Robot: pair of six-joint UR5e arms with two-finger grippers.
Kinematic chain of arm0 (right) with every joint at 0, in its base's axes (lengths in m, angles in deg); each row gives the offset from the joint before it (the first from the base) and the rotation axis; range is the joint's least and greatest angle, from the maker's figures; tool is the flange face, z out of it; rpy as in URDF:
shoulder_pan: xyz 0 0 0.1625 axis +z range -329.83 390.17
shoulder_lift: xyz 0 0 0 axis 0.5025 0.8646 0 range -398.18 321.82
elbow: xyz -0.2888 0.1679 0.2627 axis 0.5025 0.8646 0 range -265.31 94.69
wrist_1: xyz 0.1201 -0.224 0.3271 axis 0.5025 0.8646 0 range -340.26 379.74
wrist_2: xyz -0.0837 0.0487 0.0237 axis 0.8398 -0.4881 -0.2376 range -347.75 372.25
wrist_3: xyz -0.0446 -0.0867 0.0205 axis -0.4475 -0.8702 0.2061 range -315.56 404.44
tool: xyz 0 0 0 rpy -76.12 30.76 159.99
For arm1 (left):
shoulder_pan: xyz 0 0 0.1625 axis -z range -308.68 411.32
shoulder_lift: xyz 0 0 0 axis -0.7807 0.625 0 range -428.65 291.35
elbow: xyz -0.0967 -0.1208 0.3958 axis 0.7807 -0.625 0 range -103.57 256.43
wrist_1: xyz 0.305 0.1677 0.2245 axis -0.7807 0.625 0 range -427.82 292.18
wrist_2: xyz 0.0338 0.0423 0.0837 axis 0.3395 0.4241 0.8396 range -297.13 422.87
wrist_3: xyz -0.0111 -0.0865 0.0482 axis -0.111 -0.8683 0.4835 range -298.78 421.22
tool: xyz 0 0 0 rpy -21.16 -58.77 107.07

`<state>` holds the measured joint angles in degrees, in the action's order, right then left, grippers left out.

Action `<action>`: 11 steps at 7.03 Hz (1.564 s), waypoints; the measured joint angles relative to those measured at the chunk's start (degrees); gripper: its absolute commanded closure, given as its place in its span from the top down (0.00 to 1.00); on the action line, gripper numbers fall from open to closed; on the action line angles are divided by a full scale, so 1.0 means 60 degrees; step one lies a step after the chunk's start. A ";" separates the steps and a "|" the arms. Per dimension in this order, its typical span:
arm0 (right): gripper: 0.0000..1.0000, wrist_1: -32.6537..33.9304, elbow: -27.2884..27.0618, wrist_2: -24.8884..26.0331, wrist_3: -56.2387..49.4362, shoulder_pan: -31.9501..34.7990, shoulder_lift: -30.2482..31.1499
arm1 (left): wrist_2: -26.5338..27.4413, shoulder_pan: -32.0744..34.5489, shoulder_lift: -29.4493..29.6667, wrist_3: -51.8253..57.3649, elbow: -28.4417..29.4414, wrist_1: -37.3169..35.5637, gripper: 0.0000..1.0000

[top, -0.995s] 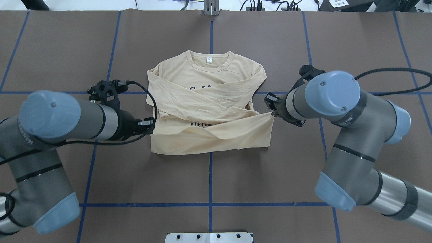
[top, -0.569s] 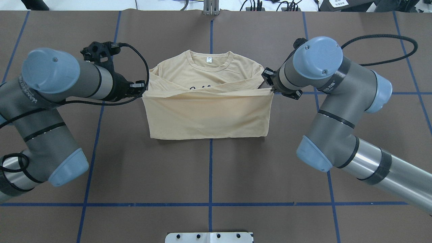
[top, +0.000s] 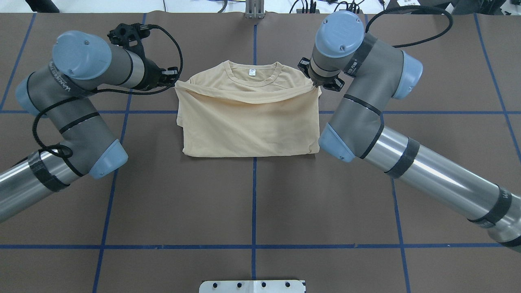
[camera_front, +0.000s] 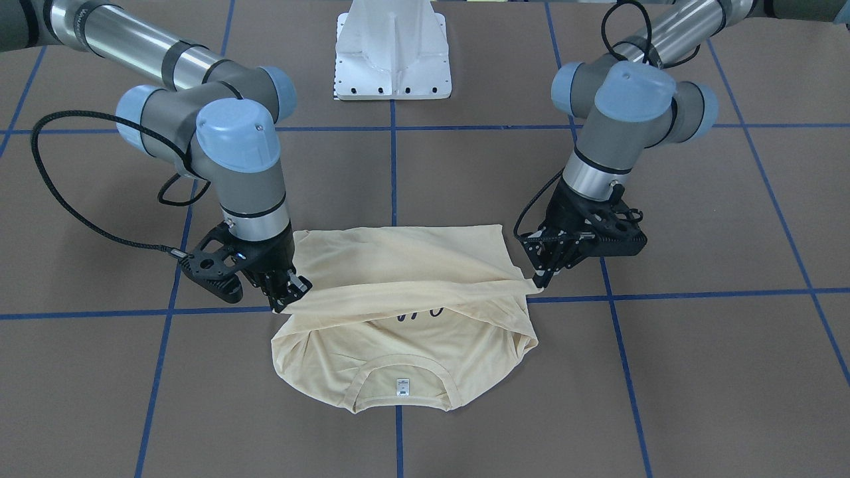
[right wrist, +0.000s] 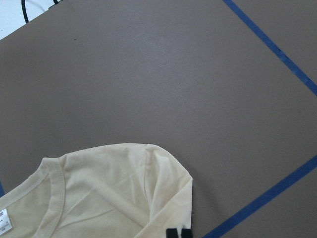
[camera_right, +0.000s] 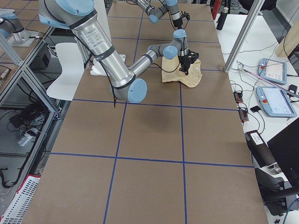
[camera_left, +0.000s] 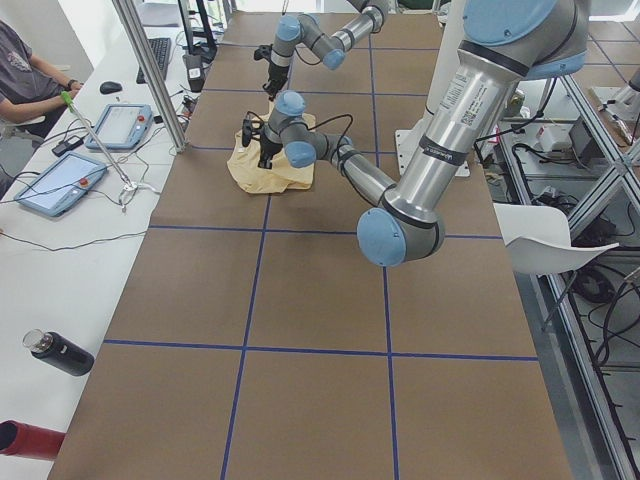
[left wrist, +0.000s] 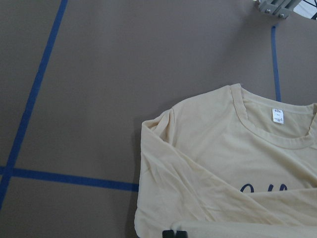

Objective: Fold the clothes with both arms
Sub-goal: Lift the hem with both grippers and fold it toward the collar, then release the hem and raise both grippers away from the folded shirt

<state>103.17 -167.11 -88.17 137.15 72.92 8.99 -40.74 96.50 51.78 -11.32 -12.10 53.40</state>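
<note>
The cream-yellow T-shirt [top: 248,122] lies mid-table, its collar and white neck label [top: 252,72] at the far side. Its lower half is folded up over the sleeves. My left gripper [top: 174,81] is shut on the left corner of the hem and holds it just above the left shoulder. My right gripper [top: 315,84] is shut on the right corner above the right shoulder. In the front-facing view the hem hangs taut between the left gripper [camera_front: 539,282] and the right gripper [camera_front: 292,295], with a bit of navy print [camera_front: 415,312] under it. The left wrist view shows the collar [left wrist: 267,134].
The white pedestal base [camera_front: 393,53] stands at the robot's side of the table. Blue tape lines [top: 254,203] cross the brown table cover. An operator's bench with tablets [camera_left: 60,180] runs along the far edge, with bottles [camera_left: 60,355] on it.
Both grippers have carried the hem away from the robot, from the shirt's middle to the shoulders. The lower half now covers the crossed sleeves and most of the print.
</note>
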 measured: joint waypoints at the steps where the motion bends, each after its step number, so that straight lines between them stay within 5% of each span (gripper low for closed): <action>1: 0.00 -0.0449 0.0737 0.0017 -0.0177 0.0021 -0.0215 | 0.0028 0.0043 0.0188 0.0003 0.0789 0.0647 0.00; 2: 0.00 -0.0778 0.1308 0.0029 -0.0370 0.0067 -0.0390 | 0.0054 0.0098 0.0371 0.0007 0.1410 0.1138 0.00; 3: 0.00 -0.0915 0.1722 0.0035 -0.0481 0.0119 -0.0602 | 0.0068 0.0163 0.0491 0.0010 0.1769 0.1399 0.11; 4: 0.11 -0.0976 0.2103 0.0034 -0.0530 0.0143 -0.0842 | 0.0085 0.0199 0.0567 0.0008 0.1964 0.1512 0.17; 5: 0.66 -0.1102 0.2457 0.0034 -0.0546 0.0154 -0.1017 | 0.0189 0.0212 0.0678 0.0005 0.2196 0.1604 0.23; 6: 0.96 -0.1332 0.2710 0.0044 -0.0549 0.0171 -0.1102 | 0.0358 0.0215 0.0792 0.0004 0.2470 0.1757 0.27; 9: 0.97 -0.1897 0.2935 -0.0012 -0.0299 0.0442 -0.1246 | 0.0418 0.0411 0.0881 0.0125 0.2832 0.2159 0.35; 11: 0.97 -0.2032 0.1967 -0.0230 0.0746 0.0639 -0.0793 | -0.0255 0.0939 0.0880 0.0487 0.2810 0.2287 0.35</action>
<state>90.98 -155.31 -89.55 141.62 76.75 4.24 -42.27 102.13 57.06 -8.40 4.76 67.12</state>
